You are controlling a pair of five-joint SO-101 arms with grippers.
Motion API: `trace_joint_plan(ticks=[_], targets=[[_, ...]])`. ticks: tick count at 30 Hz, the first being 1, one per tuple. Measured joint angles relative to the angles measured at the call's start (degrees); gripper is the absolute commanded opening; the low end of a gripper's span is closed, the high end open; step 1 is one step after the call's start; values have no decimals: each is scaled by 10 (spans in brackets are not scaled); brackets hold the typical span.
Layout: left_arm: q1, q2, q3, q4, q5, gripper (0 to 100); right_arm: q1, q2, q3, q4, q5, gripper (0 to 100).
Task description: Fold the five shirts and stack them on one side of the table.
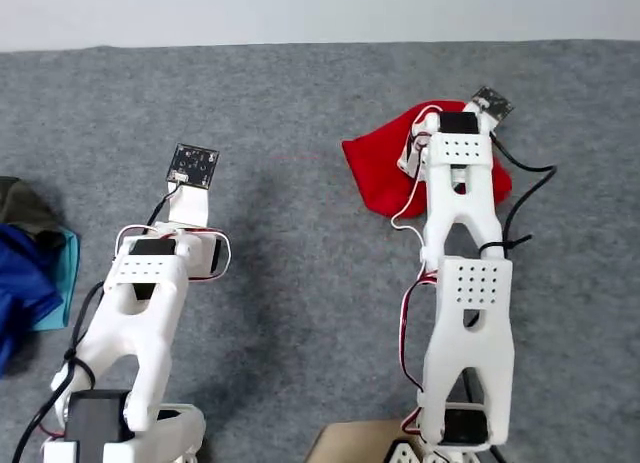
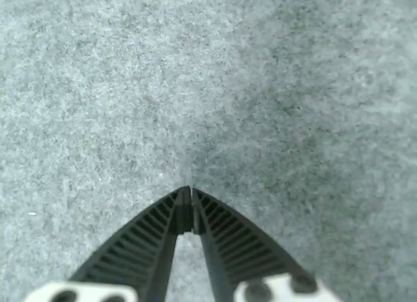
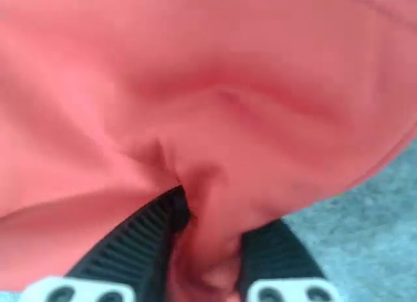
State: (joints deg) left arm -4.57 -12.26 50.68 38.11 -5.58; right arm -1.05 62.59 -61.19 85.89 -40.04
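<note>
the right claw (image 3: 207, 225) pinches a fold of the red shirt (image 1: 375, 173), bunched at the far right of the tabletop (image 1: 300, 103). the left claw (image 2: 191, 195), pressed together, hangs over bare surface. other shirts (image 1: 25, 268) lie at the left edge. folding the red one seems in hand; next it needs spreading flat.

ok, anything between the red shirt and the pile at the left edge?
Only the left arm: it stands over the mat between the red shirt and the pile, left tool shut. Right tool grips the shirt.

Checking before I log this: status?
Left gripper shut, empty. Right gripper shut on red shirt, crumpled. Other shirts piled at table edge, nothing in the way.
</note>
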Motion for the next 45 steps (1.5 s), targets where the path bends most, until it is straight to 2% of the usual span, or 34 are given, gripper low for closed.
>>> trace_joint_plan(ticks=[5,10,20,29,37,45], targets=[[0,0,0,0,0,6,26,12,-86,75,75,9],[0,0,0,-6,0,6,77,16,-174,146,193,9],[0,0,0,-6,0,6,197,16,-189,146,435,9],[0,0,0,-6,0,6,313,16,-189,146,576,8],[0,0,0,-6,0,6,359,16,-171,146,623,8],[0,0,0,-6,0,6,381,-55,-11,146,625,8]])
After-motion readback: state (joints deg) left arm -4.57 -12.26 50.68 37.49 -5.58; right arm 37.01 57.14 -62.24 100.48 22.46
